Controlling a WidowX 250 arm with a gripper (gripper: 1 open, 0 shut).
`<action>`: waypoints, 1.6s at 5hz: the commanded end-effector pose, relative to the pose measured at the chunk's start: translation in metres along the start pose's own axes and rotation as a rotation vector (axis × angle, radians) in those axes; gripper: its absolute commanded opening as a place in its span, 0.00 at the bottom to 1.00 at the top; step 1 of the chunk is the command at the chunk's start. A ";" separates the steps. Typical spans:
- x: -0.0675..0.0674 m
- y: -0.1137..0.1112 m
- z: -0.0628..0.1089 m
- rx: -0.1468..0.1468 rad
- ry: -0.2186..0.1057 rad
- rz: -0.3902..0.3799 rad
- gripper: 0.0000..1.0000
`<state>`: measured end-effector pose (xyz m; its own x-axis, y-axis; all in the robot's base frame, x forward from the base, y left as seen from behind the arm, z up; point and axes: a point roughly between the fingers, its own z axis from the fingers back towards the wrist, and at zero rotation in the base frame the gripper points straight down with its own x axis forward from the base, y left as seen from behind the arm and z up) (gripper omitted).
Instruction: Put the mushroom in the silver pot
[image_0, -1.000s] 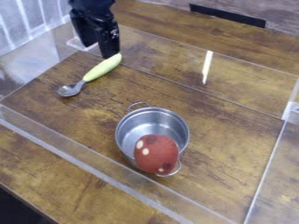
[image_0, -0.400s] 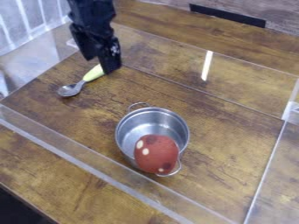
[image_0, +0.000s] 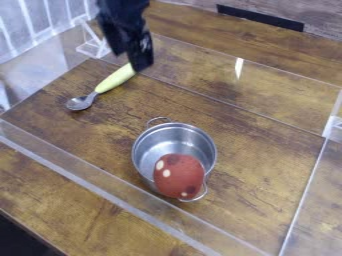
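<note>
Down near the front of the wooden surface (image_0: 254, 110) sits the silver pot (image_0: 163, 142), and the mushroom (image_0: 181, 175) is already resting in it, leaning on the near rim with its brown, spotted cap facing up. It fills only the near part of the pot and part of it pokes out over the near edge, so it may not be sitting all the way down. The mushroom looks like a toy, so it is likely light and hard, with a smooth round top that could slip. The best place to hold it would be across the sides of the cap, since the stem cannot be seen. The pot looks thin and shiny and could slide if pushed. Far up at the back, the black pincer (image_0: 135, 52) hangs well apart from the pot, spread wide and holding nothing. Just below it lies a spoon (image_0: 103, 87) with a yellow-green handle, well away from the pot and not in the way. Low clear walls (image_0: 80, 160) run around the wooden surface, and an arm reaching low near the edge could bump them. Nothing blocks the space above the pot.
</note>
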<state>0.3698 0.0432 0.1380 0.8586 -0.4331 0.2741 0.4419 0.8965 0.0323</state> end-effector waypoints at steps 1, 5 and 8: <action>-0.004 0.011 0.006 -0.007 -0.042 -0.072 1.00; -0.002 0.038 -0.010 0.005 -0.038 -0.156 1.00; 0.004 0.045 -0.002 -0.006 -0.080 -0.204 1.00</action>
<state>0.3915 0.0753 0.1193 0.7371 -0.6016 0.3080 0.6211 0.7826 0.0423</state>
